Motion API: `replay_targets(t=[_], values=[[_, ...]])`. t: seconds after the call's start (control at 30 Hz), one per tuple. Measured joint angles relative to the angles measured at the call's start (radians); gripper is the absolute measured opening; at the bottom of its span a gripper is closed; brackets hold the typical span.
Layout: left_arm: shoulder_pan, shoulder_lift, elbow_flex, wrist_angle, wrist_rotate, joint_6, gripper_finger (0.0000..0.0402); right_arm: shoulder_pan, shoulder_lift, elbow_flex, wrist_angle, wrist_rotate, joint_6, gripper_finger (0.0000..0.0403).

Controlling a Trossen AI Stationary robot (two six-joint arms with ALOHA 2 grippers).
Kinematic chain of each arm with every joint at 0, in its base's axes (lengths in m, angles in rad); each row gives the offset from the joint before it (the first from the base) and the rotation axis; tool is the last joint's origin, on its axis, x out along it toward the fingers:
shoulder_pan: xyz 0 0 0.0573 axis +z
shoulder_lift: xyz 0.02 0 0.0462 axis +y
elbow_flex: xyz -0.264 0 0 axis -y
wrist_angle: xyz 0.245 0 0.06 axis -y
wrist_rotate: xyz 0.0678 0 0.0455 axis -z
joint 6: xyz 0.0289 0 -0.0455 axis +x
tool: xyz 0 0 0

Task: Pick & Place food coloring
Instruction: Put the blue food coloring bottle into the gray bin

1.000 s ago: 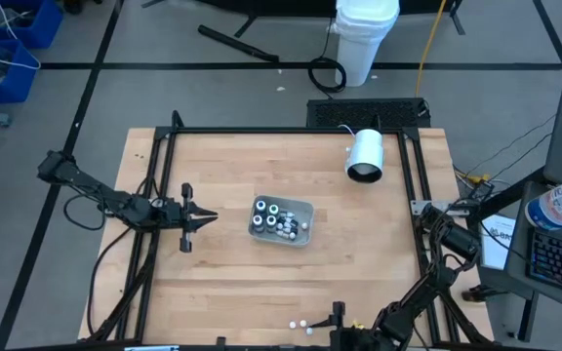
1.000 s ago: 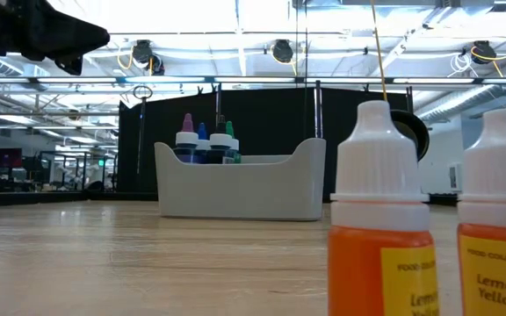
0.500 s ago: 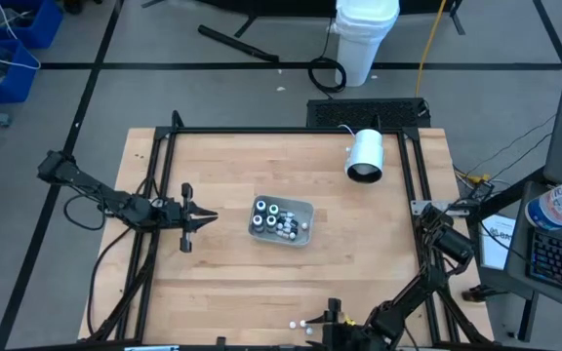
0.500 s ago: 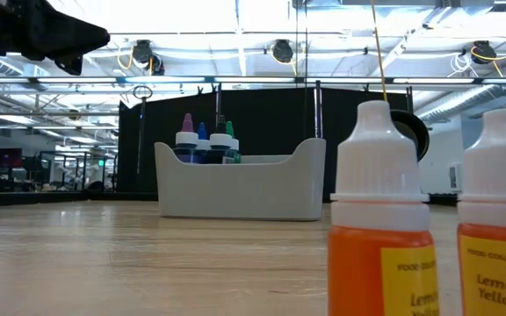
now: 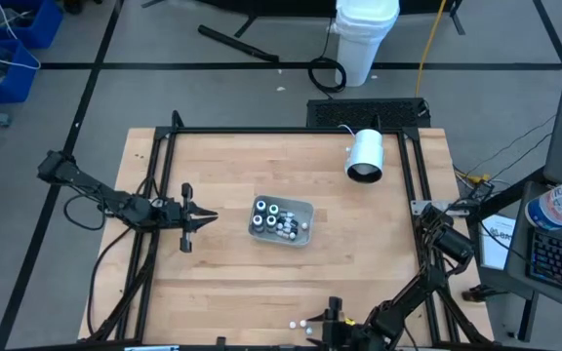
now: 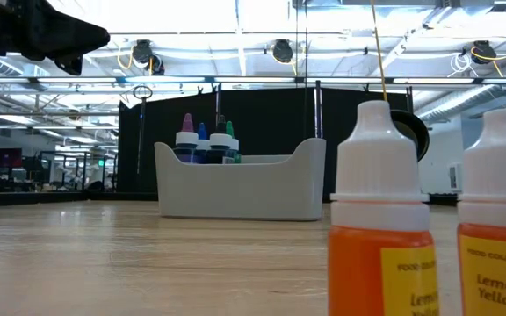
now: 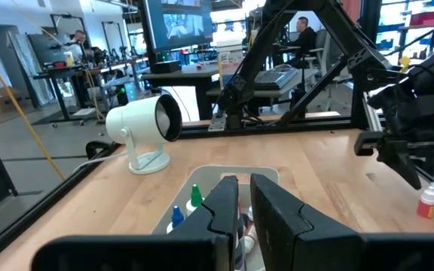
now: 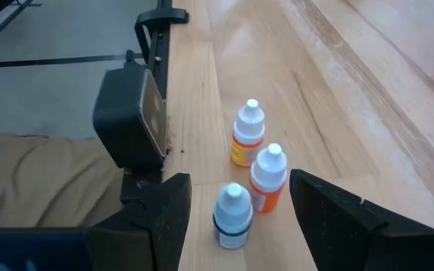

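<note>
From above, the left gripper [image 5: 206, 217] hangs with fingers nearly pressed together just short of the grey rectangular tray [image 5: 305, 208] of small white-capped food coloring bottles [image 5: 273, 219], while the right wrist view shows the right gripper [image 8: 236, 207] spread wide around three loose white-capped bottles [image 8: 267, 177] on the pale wooden table [image 8: 337, 90].

A pale wooden surface [image 5: 232, 283] carries a small grey tray [image 5: 303, 208] near its middle and a white cylinder-shaped lamp [image 5: 366, 156] standing toward the far right corner. Beyond the far edge, a white bucket [image 5: 366, 39] stands on the floor far from the blue bins [image 5: 3, 49] at the left.
</note>
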Motion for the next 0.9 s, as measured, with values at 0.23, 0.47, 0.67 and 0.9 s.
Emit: replay_targets(t=[0.23,0.47,0.67,0.9], values=[[0.000,0.000,0.000,0.000,0.000,0.000,0.0047,0.000,0.000,0.000,-0.014,-0.001,0.021,0.0215],[0.000,0.000,0.000,0.000,0.000,0.000,0.0047,0.000,0.000,0.000,-0.017,-0.008,0.025,0.0215],[0.000,0.000,0.000,0.000,0.000,-0.004,0.0047,-0.001,0.002,0.000,-0.016,-0.010,0.037,0.0215],[0.000,0.000,0.000,0.000,0.000,-0.004,0.0047,-0.013,0.039,0.000,-0.005,-0.043,0.054,0.0215]])
